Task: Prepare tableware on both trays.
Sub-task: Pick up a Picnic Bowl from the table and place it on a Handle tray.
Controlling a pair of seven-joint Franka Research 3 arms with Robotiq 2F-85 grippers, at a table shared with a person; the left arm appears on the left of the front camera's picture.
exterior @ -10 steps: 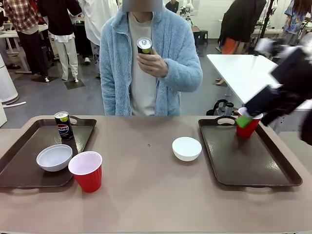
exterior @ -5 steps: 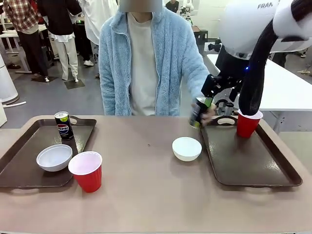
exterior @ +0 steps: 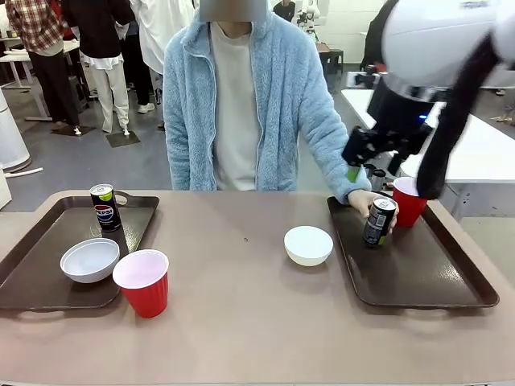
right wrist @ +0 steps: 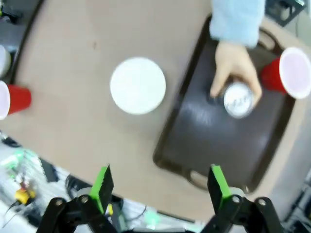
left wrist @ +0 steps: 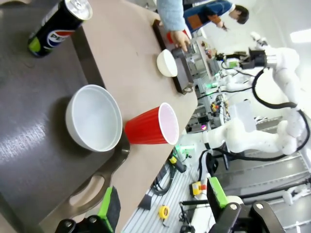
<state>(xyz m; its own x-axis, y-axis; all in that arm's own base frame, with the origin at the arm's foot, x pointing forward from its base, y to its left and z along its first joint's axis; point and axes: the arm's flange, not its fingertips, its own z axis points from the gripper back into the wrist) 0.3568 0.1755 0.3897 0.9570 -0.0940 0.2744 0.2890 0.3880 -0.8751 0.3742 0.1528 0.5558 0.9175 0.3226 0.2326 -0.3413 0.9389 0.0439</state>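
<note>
Roughly halfway: hand (exterior: 366, 201) sets can (exterior: 378, 222) on right tray (exterior: 434, 281); bowl (exterior: 308, 244), probably left cup (exterior: 143, 281) off-tray; left gripper (left wrist: 163, 201), right gripper (right wrist: 159, 182) wide, empty.

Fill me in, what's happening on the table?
A person's hand holds a black can on the right tray, beside a red cup. A white bowl sits on the table between the trays. The left tray carries a Pepsi can and a second bowl; the other red cup stands just off it. The left gripper and right gripper are open, empty.
</note>
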